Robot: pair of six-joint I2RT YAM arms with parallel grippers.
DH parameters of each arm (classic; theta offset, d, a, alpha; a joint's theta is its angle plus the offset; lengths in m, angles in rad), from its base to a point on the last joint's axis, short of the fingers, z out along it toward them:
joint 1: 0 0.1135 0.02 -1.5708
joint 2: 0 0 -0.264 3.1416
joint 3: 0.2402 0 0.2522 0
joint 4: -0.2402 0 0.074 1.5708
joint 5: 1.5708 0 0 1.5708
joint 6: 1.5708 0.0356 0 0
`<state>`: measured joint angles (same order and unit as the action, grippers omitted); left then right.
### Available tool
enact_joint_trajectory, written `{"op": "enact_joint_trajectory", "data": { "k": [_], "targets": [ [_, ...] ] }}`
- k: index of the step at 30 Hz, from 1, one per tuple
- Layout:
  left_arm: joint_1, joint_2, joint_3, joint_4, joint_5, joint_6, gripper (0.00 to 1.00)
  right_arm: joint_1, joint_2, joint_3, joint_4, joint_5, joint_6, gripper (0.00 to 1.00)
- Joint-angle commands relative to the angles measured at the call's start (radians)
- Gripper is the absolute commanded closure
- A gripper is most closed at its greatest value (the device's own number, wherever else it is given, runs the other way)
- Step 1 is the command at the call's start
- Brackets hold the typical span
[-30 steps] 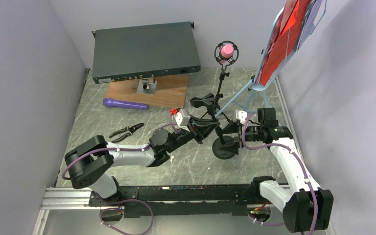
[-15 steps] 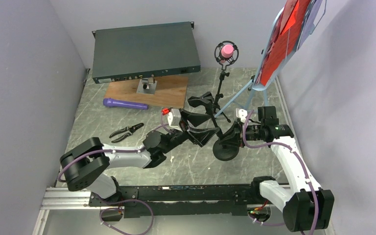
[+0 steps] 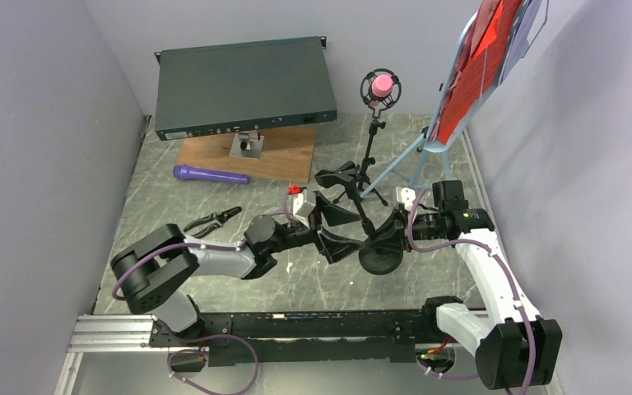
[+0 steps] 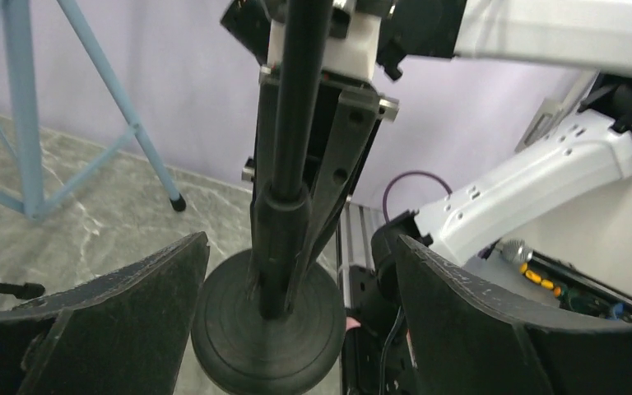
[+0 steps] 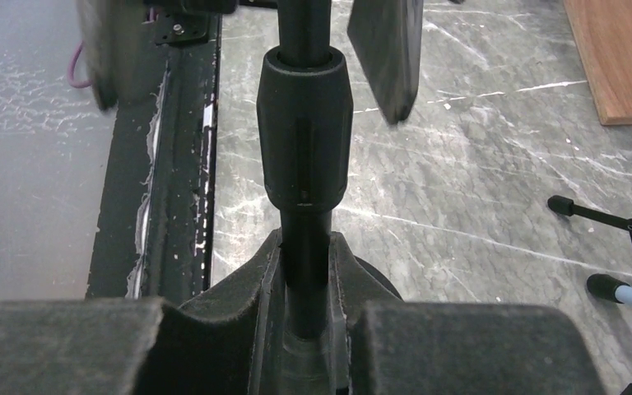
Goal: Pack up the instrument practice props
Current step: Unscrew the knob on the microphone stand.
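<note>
The black round-base mic holder (image 3: 378, 259) stands near the table's front, its pole (image 4: 292, 164) leaning toward the clip (image 3: 337, 174). My right gripper (image 3: 388, 233) is shut on the pole just above the base (image 5: 306, 247). My left gripper (image 3: 347, 228) is open, its fingers (image 4: 90, 329) standing apart on either side of the pole and touching nothing. A purple microphone (image 3: 210, 174) lies at the left. A pink microphone (image 3: 381, 85) sits in the tripod mic holder (image 3: 370, 148). The light-blue music tripod (image 3: 415, 156) carries red music sheets (image 3: 477, 66).
A dark green rack box (image 3: 243, 85) rests at the back on a brown wooden board (image 3: 251, 156). Black pliers (image 3: 212, 220) lie behind my left arm. Walls close in on both sides, and the tripod legs (image 5: 617, 288) spread just behind the round-base holder.
My left gripper has let go of the pole and opened wide. My right gripper has closed on the pole low by the base. The holder shifted slightly.
</note>
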<state>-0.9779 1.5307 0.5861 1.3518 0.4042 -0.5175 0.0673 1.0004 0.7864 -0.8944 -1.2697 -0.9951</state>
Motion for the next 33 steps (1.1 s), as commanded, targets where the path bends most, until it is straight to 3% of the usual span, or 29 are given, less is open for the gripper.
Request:
{"op": "enact_joint_trajectory", "data": {
  "k": [1,10,22,24,25,26,27,28,30,33],
  "targets": [
    [0.007,0.080,0.072,0.079,0.119,0.006,0.12,0.003,-0.009,0.036,-0.006,-0.090,-0.064,1.00],
    [0.007,0.128,0.078,0.163,0.061,0.016,0.14,0.002,-0.011,0.034,-0.006,-0.091,-0.066,1.00],
    [0.005,0.184,0.141,0.189,0.044,-0.003,0.33,0.003,-0.013,0.031,0.002,-0.090,-0.059,1.00],
    [0.005,0.182,0.150,0.177,0.046,-0.001,0.40,0.003,-0.013,0.031,0.003,-0.089,-0.056,1.00],
    [0.004,0.181,0.153,0.172,0.053,-0.001,0.50,0.004,-0.014,0.031,0.005,-0.089,-0.054,1.00],
    [0.004,0.179,0.157,0.166,0.060,-0.002,0.67,0.003,-0.014,0.030,0.008,-0.087,-0.051,1.00],
    [0.005,0.176,0.159,0.159,0.062,-0.006,0.91,0.003,-0.014,0.029,0.014,-0.085,-0.045,1.00],
    [0.004,0.170,0.156,0.147,0.055,-0.012,1.00,0.002,-0.015,0.027,0.023,-0.083,-0.034,1.00],
    [0.000,0.150,0.139,0.136,0.014,-0.029,1.00,0.003,-0.017,0.020,0.066,-0.077,0.016,1.00],
    [-0.058,0.075,0.094,0.044,-0.229,-0.039,1.00,0.003,-0.022,0.001,0.180,-0.043,0.157,1.00]
  ]
}}
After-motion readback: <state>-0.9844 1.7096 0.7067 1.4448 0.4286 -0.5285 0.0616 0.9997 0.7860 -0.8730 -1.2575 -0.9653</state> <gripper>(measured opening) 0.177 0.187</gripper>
